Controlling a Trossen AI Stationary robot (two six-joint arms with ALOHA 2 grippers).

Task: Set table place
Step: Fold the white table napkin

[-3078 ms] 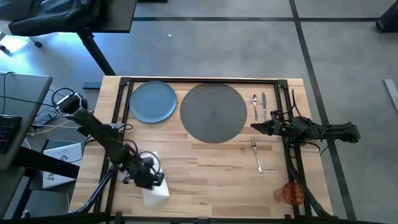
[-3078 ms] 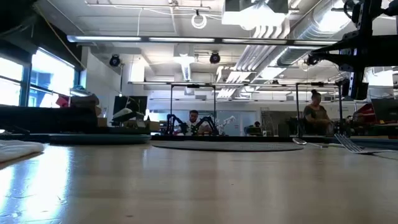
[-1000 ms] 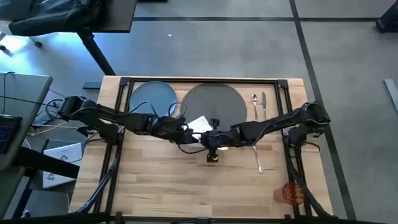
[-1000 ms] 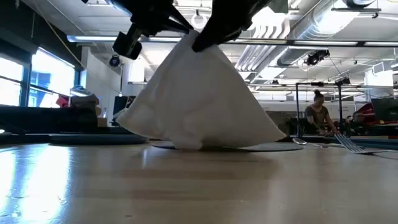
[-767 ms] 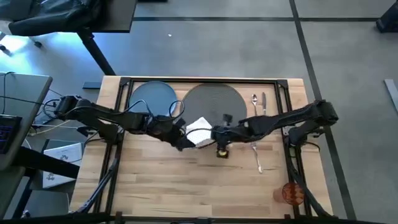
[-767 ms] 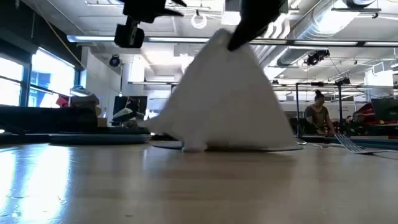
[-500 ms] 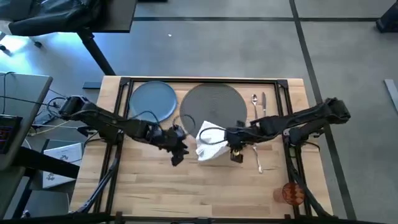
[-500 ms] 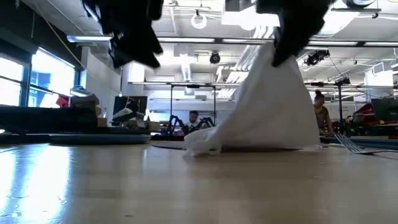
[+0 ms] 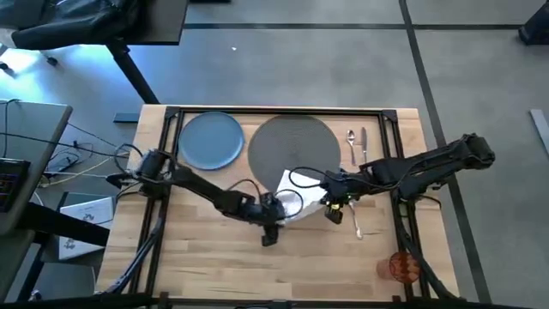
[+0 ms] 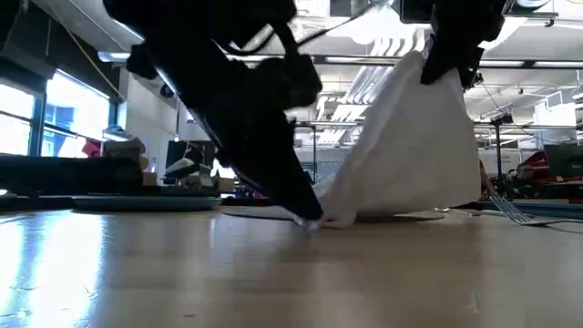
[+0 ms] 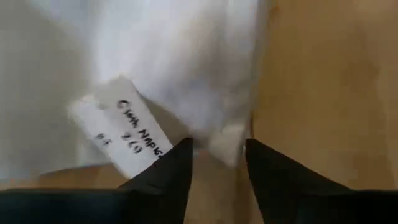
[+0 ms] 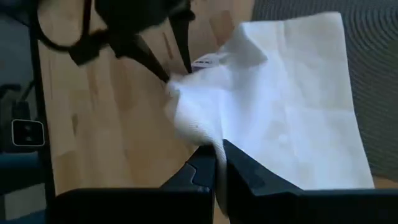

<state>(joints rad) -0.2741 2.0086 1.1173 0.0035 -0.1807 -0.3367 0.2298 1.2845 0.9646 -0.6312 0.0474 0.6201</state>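
The white napkin (image 9: 302, 190) hangs like a tent from my right gripper (image 9: 330, 204), which is shut on it just in front of the round dark grey mat (image 9: 294, 146). The napkin's lower edge (image 10: 364, 215) rests on the table. My left gripper (image 9: 271, 220) is low at the napkin's near left corner (image 11: 227, 138), open, with one finger on each side of that corner beside a written tag (image 11: 127, 140). The blue plate (image 9: 210, 140) lies at the far left. The spoon (image 9: 351, 142), knife (image 9: 364, 146) and fork (image 9: 353, 215) lie to the right of the mat. My left gripper's fingers (image 11: 180, 165) straddle the napkin's low corner at table height; I cannot tell whether they touch it. My right gripper pinches a bunched-up part of the napkin (image 12: 205, 134) between its two fingers, coming from above. The cloth hangs below it, spread wide, with its bottom edge on the table and the mat's near rim.
An orange cup (image 9: 403, 266) stands at the table's near right corner. The black frame (image 9: 171, 116) runs along the far edge and both sides. Bare wood (image 9: 223, 257) lies in front of both grippers.
My left gripper has let go of the napkin, swung away, then dropped toward the near right, down to the napkin's low corner. My right gripper has carried the napkin toward the table's right edge; its bottom edge has dragged along the wood.
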